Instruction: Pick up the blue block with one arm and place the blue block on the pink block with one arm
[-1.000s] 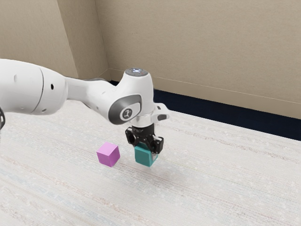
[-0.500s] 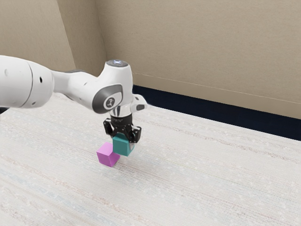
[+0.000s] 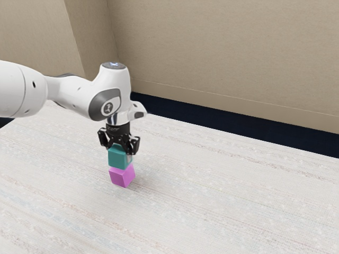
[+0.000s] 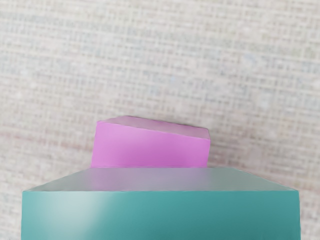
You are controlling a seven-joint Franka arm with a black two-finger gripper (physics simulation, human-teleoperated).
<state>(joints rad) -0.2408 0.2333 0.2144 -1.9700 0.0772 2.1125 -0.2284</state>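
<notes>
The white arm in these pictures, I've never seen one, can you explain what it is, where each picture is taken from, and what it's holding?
It is a simulated robot arm with a black two-finger gripper. One picture comes from a camera at its side; the other from a camera on its hand, looking down. On the pale table sits a pink block. The gripper is shut on a blue block, held directly over the pink one, touching or nearly so; I cannot tell which.

arm (image 3: 32, 95): white, rounded shells | wrist joint (image 3: 108, 106): grey disc, round mark | tool (image 3: 119, 150): black
</notes>
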